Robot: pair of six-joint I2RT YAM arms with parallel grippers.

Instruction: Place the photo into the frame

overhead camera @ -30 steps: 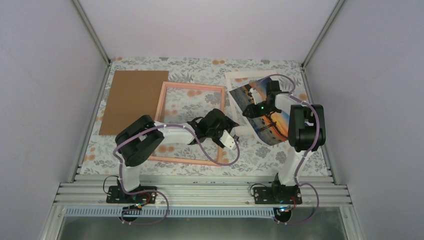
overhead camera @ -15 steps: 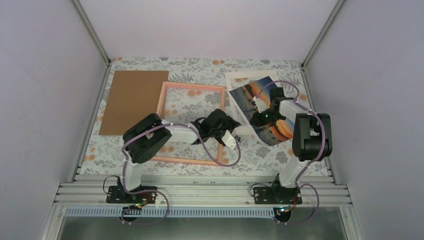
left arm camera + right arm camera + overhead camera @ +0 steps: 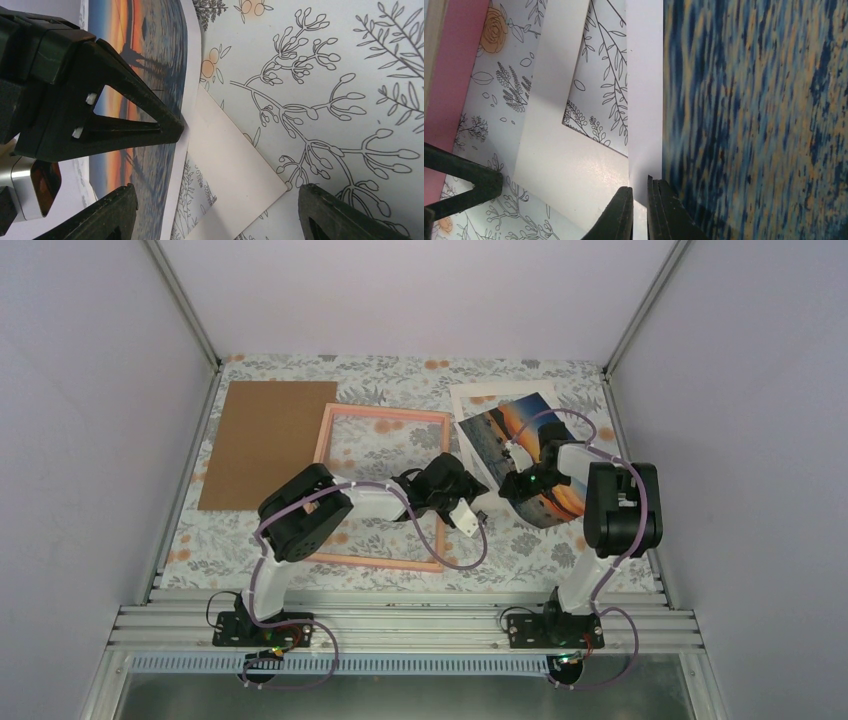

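Note:
The photo (image 3: 497, 428), an orange sunset over blue water, lies tilted at the right on the white mat board (image 3: 472, 396). My right gripper (image 3: 510, 488) is shut on the photo's white near-left border, seen between its fingers in the right wrist view (image 3: 642, 212), with the print (image 3: 754, 110) beside them. My left gripper (image 3: 477, 515) is open and empty just left of it, over the mat board's corner (image 3: 230, 155). In the left wrist view the left gripper (image 3: 215, 220) faces the photo (image 3: 135, 45). The pink frame (image 3: 326, 438) lies flat at centre-left.
A brown cardboard sheet (image 3: 265, 440) lies left of the frame at the back. The frame's pink edge (image 3: 454, 75) shows left of the mat board (image 3: 574, 165) in the right wrist view. The cell walls close the table on three sides.
The left arm has shifted slightly right, keeping its open gripper beside the photo's near corner. The right gripper has shifted down and nearer, staying on the photo's edge.

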